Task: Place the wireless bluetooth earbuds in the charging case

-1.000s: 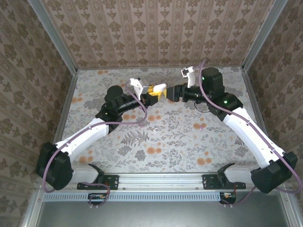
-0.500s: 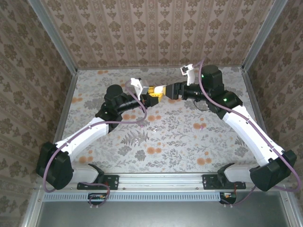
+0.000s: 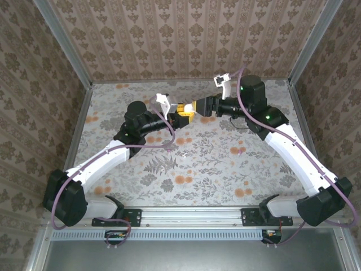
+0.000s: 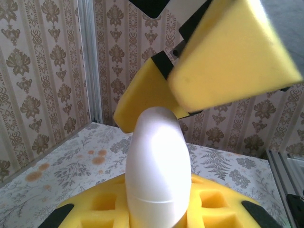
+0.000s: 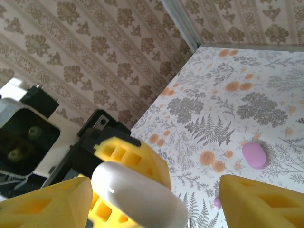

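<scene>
Slippage is risked: the white rounded piece [image 4: 156,156] is clamped in the left jaws, its tip between the wide right jaws; uneven closure could knock it out.

Both arms met in mid-air near the back wall [image 3: 186,39]. The right gripper [image 3: 198,105] had its fingers spread around the white charging case pinched in the left gripper [image 3: 183,110]. The table [image 3: 192,186] in front lay open, save small pink pieces.
</scene>
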